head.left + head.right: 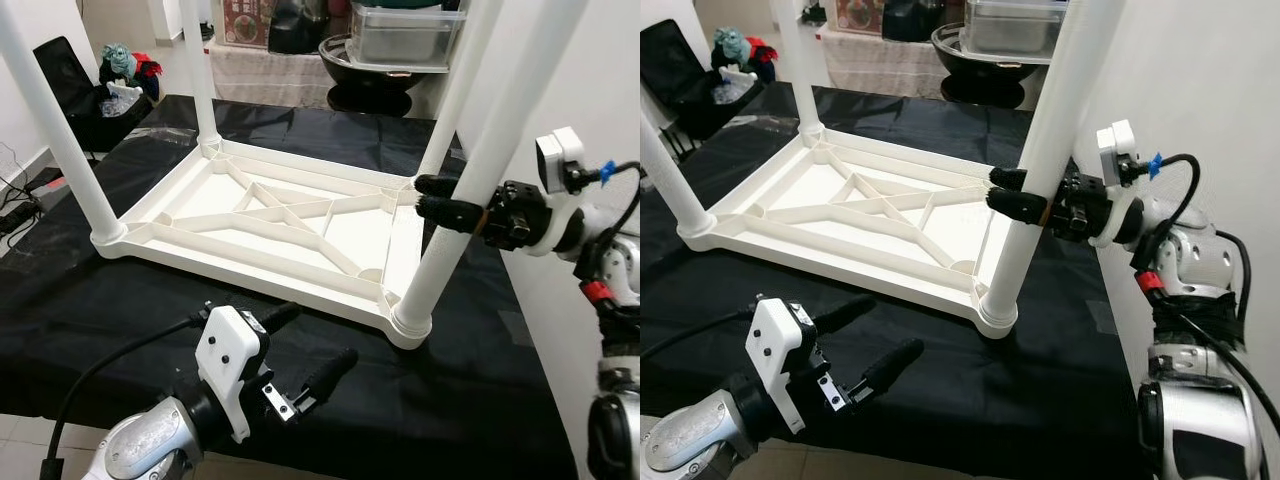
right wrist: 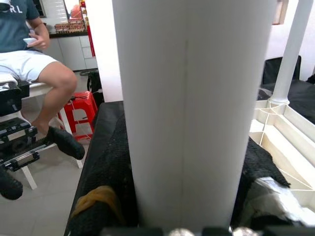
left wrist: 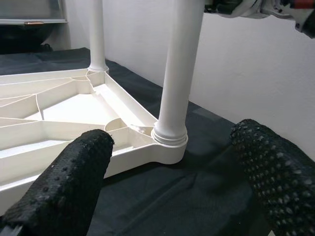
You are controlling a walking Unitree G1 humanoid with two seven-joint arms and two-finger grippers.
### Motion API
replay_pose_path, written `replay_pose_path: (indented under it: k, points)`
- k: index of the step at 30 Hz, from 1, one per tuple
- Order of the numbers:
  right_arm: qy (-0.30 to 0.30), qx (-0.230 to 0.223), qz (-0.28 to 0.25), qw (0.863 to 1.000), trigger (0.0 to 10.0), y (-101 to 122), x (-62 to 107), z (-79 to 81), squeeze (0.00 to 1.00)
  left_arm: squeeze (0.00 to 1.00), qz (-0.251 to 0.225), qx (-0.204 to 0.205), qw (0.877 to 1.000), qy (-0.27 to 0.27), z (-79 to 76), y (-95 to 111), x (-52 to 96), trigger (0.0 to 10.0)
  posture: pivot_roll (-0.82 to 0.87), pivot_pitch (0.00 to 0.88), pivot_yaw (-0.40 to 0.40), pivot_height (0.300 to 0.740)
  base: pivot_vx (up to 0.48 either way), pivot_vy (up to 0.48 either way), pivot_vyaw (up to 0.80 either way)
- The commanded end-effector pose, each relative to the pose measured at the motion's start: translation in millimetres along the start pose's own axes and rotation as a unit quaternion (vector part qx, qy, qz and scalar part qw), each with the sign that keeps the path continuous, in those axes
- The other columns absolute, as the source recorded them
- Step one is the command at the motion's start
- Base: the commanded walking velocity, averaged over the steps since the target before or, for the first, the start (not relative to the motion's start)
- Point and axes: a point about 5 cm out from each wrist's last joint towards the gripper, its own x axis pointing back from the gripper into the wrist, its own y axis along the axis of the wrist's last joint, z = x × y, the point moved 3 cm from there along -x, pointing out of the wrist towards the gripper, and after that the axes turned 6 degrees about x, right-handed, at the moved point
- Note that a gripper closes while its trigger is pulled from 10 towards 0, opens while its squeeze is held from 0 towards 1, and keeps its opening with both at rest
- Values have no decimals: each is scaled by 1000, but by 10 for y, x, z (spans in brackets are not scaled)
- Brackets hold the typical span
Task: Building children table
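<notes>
Tabletop: the white plastic children's tabletop (image 1: 270,215) is lying upside down on my bench (image 1: 120,310), ribbed underside facing up, sitting on the black cloth.

Legs: four white legs standing upright, one in each corner socket. The near right leg (image 1: 470,180) is the one I'm busy with; the far right leg (image 3: 97,34) is behind it, the near left leg (image 1: 50,130) and the far left leg (image 1: 197,70) are on the other side.

Right gripper: my right gripper (image 1: 432,197) is clamped around the near right leg partway up, coming in from the right, one black finger on each side of the tube. From the wrist camera the leg is right up close between the fingers (image 2: 106,191).

Left gripper: my left gripper (image 1: 312,345) is hovering over the near edge of the bench, just in front of the tabletop's near right corner, fingers spread apart and holding nothing, not touching anything.

Background: a person (image 2: 29,54) in white shorts is sitting off to the side next to a red stool (image 2: 81,105). Beyond the bench's far end there's a clear plastic container (image 1: 405,35) stacked on a dark bowl (image 1: 370,70), and a black bag (image 1: 75,95) on the far left.
</notes>
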Motion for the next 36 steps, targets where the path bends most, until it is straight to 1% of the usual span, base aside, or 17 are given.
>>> replay_pose_path:
  k: [1,2,3,4,5,6,8,13,18,19,20,21,23,24,25,29,36]
  points:
    - [-141,-34,72,987,0,-347,-34,-124,0,0,8,2,1000,-1,17,-39,-18,10000,0,91,-120,740,0,0,0]
    - [-291,-45,151,944,0,-688,-24,-168,0,0,6,2,1000,-1,25,-43,-35,10000,0,91,-120,740,0,0,0]
    - [-291,-45,151,944,0,-688,-24,-168,0,0,6,2,1000,-1,25,-43,-35,10000,0,91,-120,740,0,0,0]
    - [-428,-84,229,870,0,-1088,71,60,0,0,3,3,1000,-1,39,-54,-65,10000,-31,78,-121,740,0,0,0]
    - [-428,-84,229,870,0,-1088,71,60,0,0,3,3,1000,-1,39,-54,-65,10000,-31,78,-121,740,0,0,0]
    - [-487,-81,281,823,0,-1271,140,315,0,0,-3,4,1000,-2,53,-60,-115,10000,-40,64,-121,740,0,0,0]
    - [-491,-85,299,814,0,-1326,106,470,0,0,-9,5,1000,-6,57,-54,-167,10000,-71,48,-100,740,0,0,0]
    - [-438,-81,270,854,0,-1172,-331,455,0,0,-19,-4,1000,-18,75,-11,-242,10000,-76,33,-110,740,0,0,0]
    - [-445,-84,256,854,0,-1112,-452,454,0,0,-18,-5,1000,-5,132,-24,-218,10000,-70,36,-109,740,0,0,0]
    - [-454,-92,249,851,5216,-1096,-460,443,0,0,-17,-5,1000,-5,128,-29,-218,10000,-68,40,-106,740,0,0,0]
    - [-454,-92,249,851,5216,-1096,-460,443,0,0,-17,-5,1000,-5,128,-29,-218,10000,-68,40,-106,740,0,0,0]
    - [-462,-90,251,846,9490,-1082,-460,452,0,0,-17,-4,1000,-6,116,-31,-215,10000,-68,48,-100,740,0,0,0]
    - [-450,-86,231,858,10000,-1033,-493,428,0,0,-16,-2,1000,-9,98,-36,-213,10000,-67,54,-96,740,0,0,0]
    - [-406,-84,183,892,10000,-924,-583,414,1000,0,-15,0,1000,-11,82,-48,-210,10000,-66,61,-91,740,0,0,0]
    - [-406,-84,183,892,10000,-924,-583,414,1000,0,-15,0,1000,-11,82,-48,-210,10000,-66,61,-91,740,0,0,0]
    - [-296,-37,65,952,10000,-532,-575,334,1000,0,-8,2,1000,-15,62,-54,-177,10000,-48,91,-76,740,0,0,0]
    - [-186,-13,60,981,10000,-417,-308,282,1000,0,16,8,1000,-17,2,-77,-28,10000,-3,150,-53,740,0,0,0]
